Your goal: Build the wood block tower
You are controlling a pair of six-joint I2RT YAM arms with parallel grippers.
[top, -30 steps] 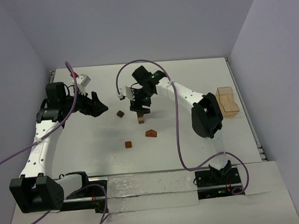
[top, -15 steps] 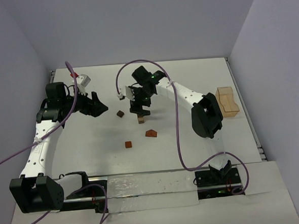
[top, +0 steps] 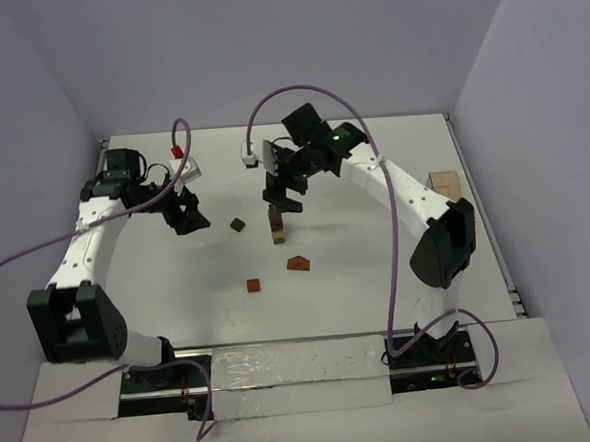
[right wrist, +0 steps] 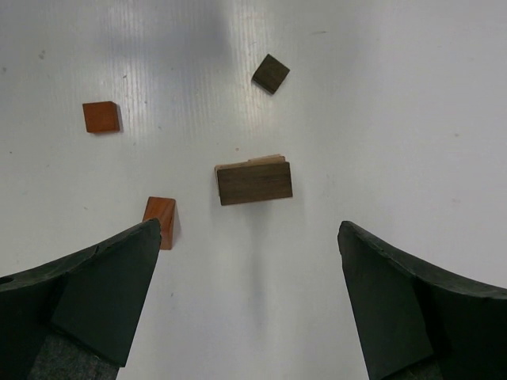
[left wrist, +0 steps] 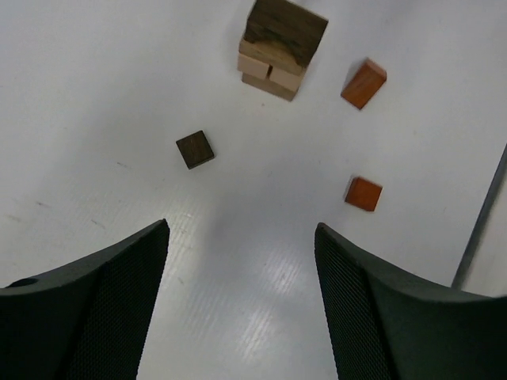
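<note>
Top external cam: wood block tower (top: 276, 225) stands mid-table (top: 178, 278), pale lower down, dark on top. R end effector (top: 284, 196) is rising well above it, jaws spread wide & holding nothing; on my right wrist cam the tower sits in the gap, untouched. L end effector (top: 191, 217) is likewise spread & empty, off to the tower's left. Loose nearby: dark cube (top: 237, 225), orange block (top: 253, 285), orange wedge-top block (top: 298, 263). Wooden box (top: 443, 184) sits well apart at the right edge.
</note>
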